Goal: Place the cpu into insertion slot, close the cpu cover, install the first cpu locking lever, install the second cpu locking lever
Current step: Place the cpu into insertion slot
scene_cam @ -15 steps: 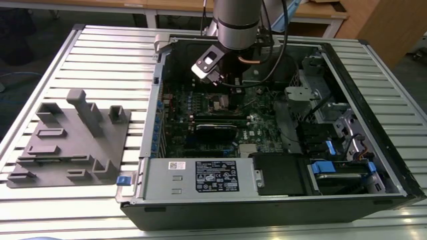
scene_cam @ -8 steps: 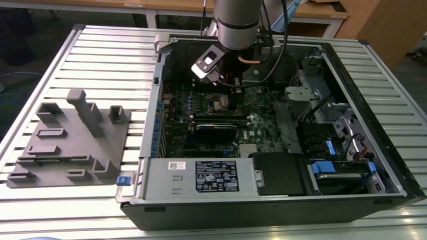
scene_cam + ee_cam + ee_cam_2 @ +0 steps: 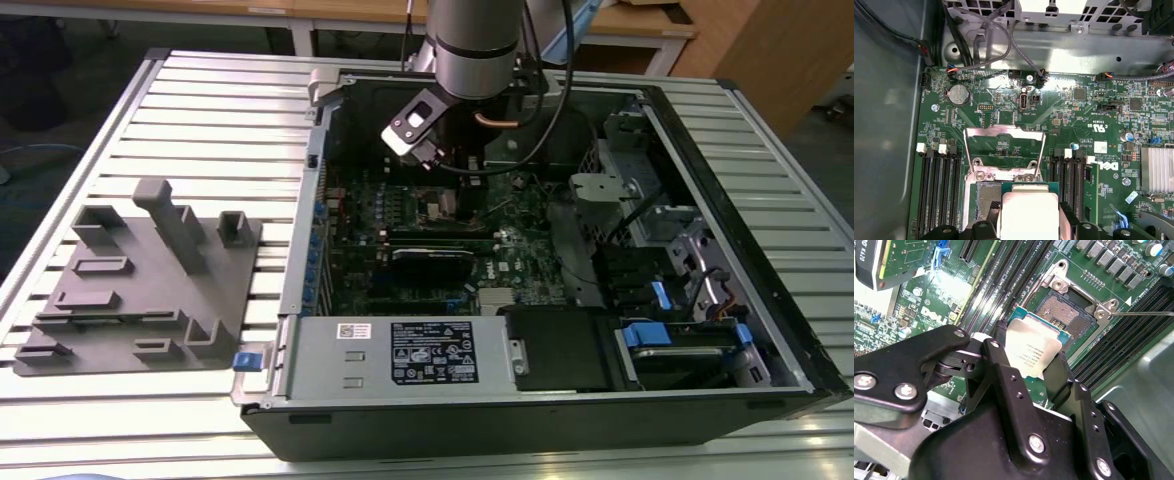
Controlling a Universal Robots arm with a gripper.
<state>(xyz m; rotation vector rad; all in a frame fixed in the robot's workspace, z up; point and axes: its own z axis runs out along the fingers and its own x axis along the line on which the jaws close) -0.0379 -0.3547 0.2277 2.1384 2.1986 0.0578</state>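
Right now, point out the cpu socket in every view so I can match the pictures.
Exterior view: the socket sits on the green board, under the arm.
Second wrist view: the socket is the dark square just beyond the chip.
First wrist view: the socket is partly hidden behind the chip.
Shared landmark: the silver-topped chip, held in the gripper, in both wrist views.

One of each – one cpu (image 3: pixel 1031 352), one insertion slot (image 3: pixel 1064 312), one cpu cover (image 3: pixel 1004 131)

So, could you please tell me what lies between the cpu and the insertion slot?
Nothing that shows: in the second wrist view the gripper holds the cpu right by the uncovered insertion slot.
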